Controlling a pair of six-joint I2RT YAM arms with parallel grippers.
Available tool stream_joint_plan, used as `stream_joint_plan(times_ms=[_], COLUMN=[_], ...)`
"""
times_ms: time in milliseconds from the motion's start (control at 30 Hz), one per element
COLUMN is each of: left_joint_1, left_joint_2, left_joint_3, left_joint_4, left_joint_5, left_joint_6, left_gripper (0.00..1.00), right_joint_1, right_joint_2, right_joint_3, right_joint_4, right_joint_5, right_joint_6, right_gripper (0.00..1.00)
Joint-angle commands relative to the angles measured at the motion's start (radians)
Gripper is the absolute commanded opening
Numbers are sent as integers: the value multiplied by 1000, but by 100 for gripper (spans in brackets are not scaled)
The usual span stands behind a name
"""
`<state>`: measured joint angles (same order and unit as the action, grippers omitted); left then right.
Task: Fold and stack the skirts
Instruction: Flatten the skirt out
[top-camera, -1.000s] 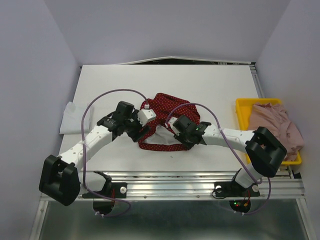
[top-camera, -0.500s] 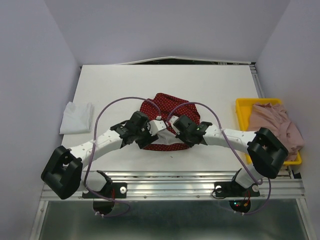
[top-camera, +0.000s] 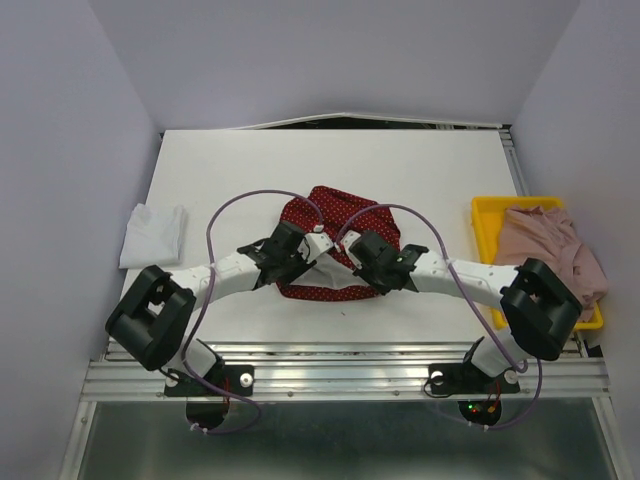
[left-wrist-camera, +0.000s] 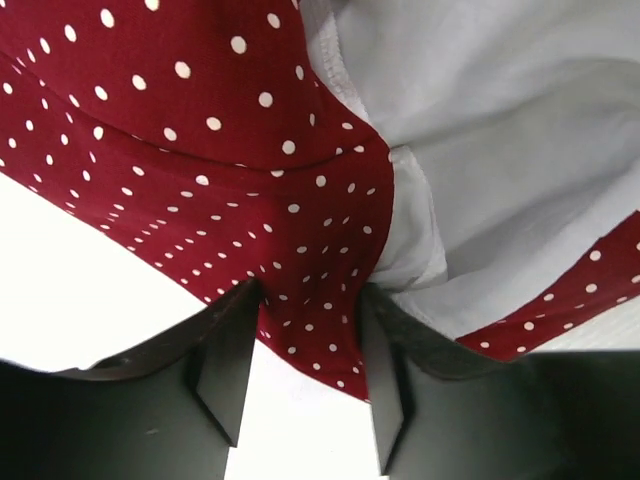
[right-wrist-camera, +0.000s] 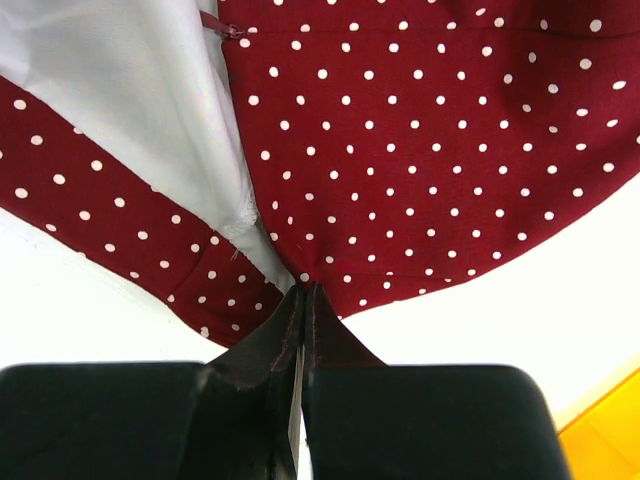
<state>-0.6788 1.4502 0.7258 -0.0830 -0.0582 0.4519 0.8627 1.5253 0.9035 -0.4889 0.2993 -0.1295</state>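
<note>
- Right gripper (right-wrist-camera: 302, 295) is pinching the red skirt (right-wrist-camera: 450, 150) at its edge, fingers pressed together, beside the exposed white lining.
- Left gripper (left-wrist-camera: 308, 300) is straddling the skirt's hem, fingers (left-wrist-camera: 225, 370) spread, with cloth lying between them.
- Red skirt is lying on the middle of the table (top-camera: 300, 160), with the lining showing at its near side.
- Pink skirt (top-camera: 550, 245) is sitting bunched in the tray (top-camera: 483, 215) at the right, spilling over its edge.
- White cloth (top-camera: 153, 235) is lying near the left edge.
</note>
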Motion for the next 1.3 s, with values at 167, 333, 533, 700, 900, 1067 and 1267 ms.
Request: stream_joint_plan(times_ms=[167, 333, 533, 700, 900, 1067, 1267], left_joint_1=[30, 94, 200, 202, 124, 96, 94], left_joint_2=[-138, -231, -248, -218, -237, -235, -225], left_joint_3=[4, 35, 40, 23, 30, 28, 11], left_joint_4=[3, -93, -178, -258, -222, -210, -185], left_joint_5=[-94, -91, -14, 225, 253, 203, 138], left_joint_6=[11, 24, 106, 168, 159, 148, 104], left_gripper=[27, 19, 26, 57, 63, 59, 39], right_joint_1=[-17, -27, -62, -62, -62, -62, -62], right_joint_2=[-76, -99, -120, -122, -119, -138, -155], right_joint_3=[-48, -61, -57, -20, 14, 3, -26], right_joint_4=[18, 18, 13, -7, -17, -8, -11], right_joint_5=[49, 78, 92, -15, -241, -350, -336], right_joint_6=[10, -4, -13, -4, -7, -15, -15], right_gripper=[1, 1, 1, 1, 1, 1, 1])
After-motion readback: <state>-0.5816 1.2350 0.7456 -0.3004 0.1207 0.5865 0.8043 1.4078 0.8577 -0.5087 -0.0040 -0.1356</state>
